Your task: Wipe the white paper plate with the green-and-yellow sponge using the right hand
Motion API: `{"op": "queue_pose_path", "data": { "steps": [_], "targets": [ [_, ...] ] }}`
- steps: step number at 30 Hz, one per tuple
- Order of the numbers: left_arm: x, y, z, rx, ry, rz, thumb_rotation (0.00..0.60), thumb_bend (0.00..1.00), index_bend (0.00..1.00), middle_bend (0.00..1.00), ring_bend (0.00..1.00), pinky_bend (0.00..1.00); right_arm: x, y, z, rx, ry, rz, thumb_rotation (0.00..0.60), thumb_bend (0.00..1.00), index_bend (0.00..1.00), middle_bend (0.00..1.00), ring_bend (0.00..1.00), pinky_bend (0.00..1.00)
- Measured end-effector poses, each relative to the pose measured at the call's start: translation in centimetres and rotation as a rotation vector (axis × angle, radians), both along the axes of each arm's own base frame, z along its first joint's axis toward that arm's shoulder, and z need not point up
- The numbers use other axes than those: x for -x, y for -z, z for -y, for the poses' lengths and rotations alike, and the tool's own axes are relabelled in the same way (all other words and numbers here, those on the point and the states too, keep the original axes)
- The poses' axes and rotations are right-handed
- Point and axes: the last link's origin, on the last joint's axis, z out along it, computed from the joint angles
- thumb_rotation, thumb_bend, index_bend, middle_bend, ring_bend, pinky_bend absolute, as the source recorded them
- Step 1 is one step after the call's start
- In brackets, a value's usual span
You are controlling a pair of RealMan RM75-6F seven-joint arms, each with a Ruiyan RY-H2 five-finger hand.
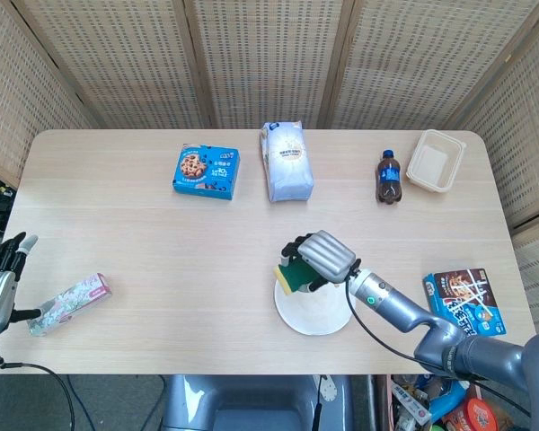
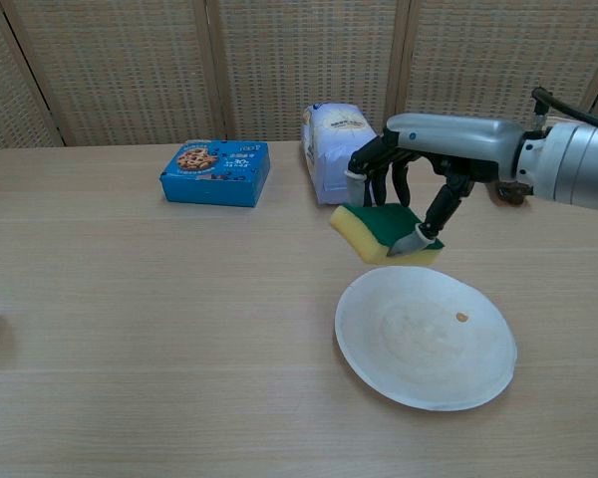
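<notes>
My right hand (image 2: pixel 419 169) grips the green-and-yellow sponge (image 2: pixel 384 234) from above and holds it in the air, above the far left rim of the white paper plate (image 2: pixel 426 337). In the head view the right hand (image 1: pixel 322 257) and sponge (image 1: pixel 294 273) cover the plate's (image 1: pixel 316 311) upper left part. The plate lies flat on the table and has a small brown spot (image 2: pixel 461 318) right of its middle. My left hand (image 1: pixel 2 269) hangs off the table's left edge with its fingers apart and nothing in it.
A blue cookie box (image 1: pixel 206 171), a white bag (image 1: pixel 286 162), a cola bottle (image 1: pixel 389 177) and a beige container (image 1: pixel 436 160) stand along the far side. A floral packet (image 1: pixel 69 303) lies near the left edge. A blue snack box (image 1: pixel 464 303) lies at the right edge.
</notes>
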Motion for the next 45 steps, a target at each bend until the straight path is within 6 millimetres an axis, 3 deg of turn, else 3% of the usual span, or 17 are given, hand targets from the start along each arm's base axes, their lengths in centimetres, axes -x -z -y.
{"op": "queue_pose_path", "data": {
  "steps": [8,21,27,45],
  "targets": [
    [0.0,0.2,-0.1,0.007,-0.005,-0.004,0.600,0.00,0.00,0.00,0.00,0.00,0.6,0.7,-0.2,-0.067,0.157,0.072,0.600,0.26,0.54,0.52,0.43,0.50],
    [0.0,0.6,-0.2,0.016,-0.015,-0.016,0.600,0.00,0.00,0.00,0.00,0.00,4.7,4.1,0.1,-0.089,0.318,0.046,0.600,0.27,0.54,0.52,0.43,0.50],
    [0.0,0.8,-0.2,0.020,-0.014,-0.019,0.600,0.00,0.00,0.00,0.00,0.00,6.3,4.9,-0.2,-0.088,0.345,0.027,0.600,0.27,0.54,0.53,0.43,0.50],
    [0.0,0.8,-0.1,0.023,-0.017,-0.018,0.600,0.00,0.00,0.00,0.00,0.00,8.5,5.6,-0.9,-0.106,0.379,0.016,0.600,0.29,0.54,0.53,0.43,0.50]
  ]
}}
